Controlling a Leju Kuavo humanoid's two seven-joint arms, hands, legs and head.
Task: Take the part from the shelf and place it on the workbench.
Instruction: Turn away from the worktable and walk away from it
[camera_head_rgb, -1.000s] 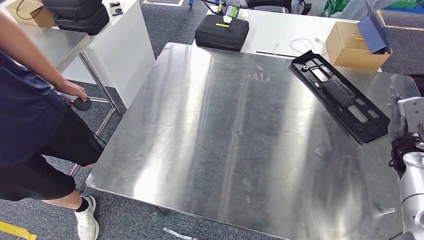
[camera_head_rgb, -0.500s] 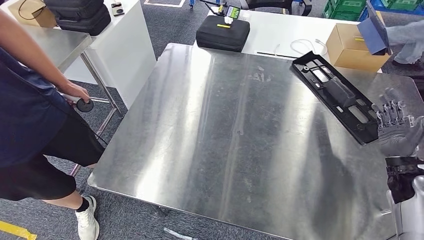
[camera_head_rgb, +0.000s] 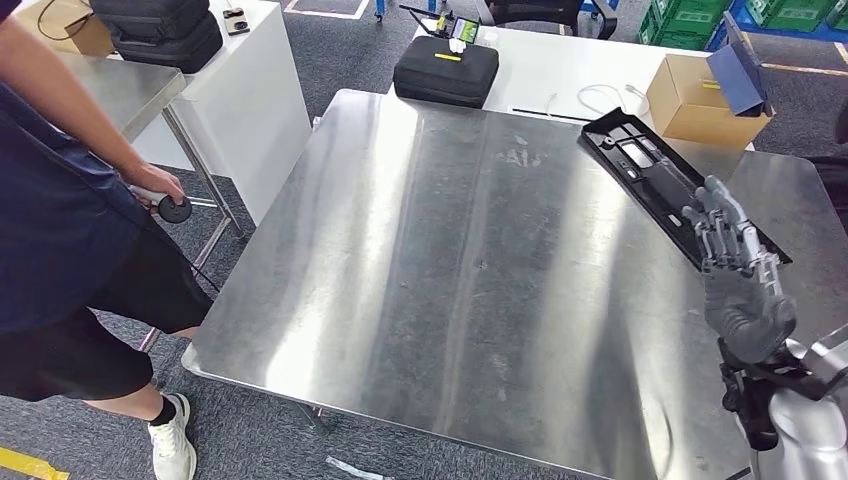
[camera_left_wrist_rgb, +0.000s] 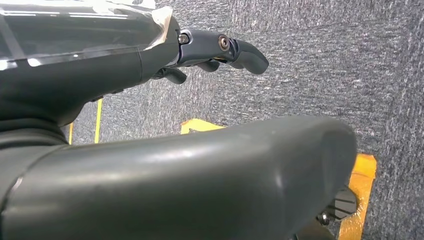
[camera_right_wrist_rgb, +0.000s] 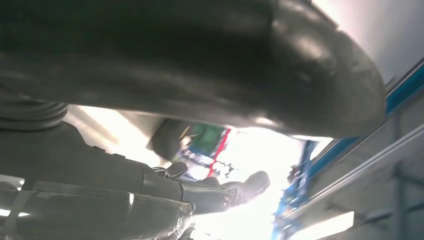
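Note:
The part, a long black plastic frame with several cut-outs, lies flat on the steel workbench near its far right corner. My right hand is raised at the bench's right side, fingers apart and pointing up, in front of the part's near end and covering it. It holds nothing. In the right wrist view the right hand shows dark against bright light, fingers loose and empty. My left hand hangs over grey carpet, its fingers stretched out with nothing in them.
A person stands at the bench's left side, holding a small round black object. Behind the bench a white table carries a black case, a white cable and a cardboard box. More black cases sit at the far left.
My right hand has risen from the bench's right edge and turned its fingers upward, now in front of the part's near end. The part has stayed put; the camera shifted slightly.

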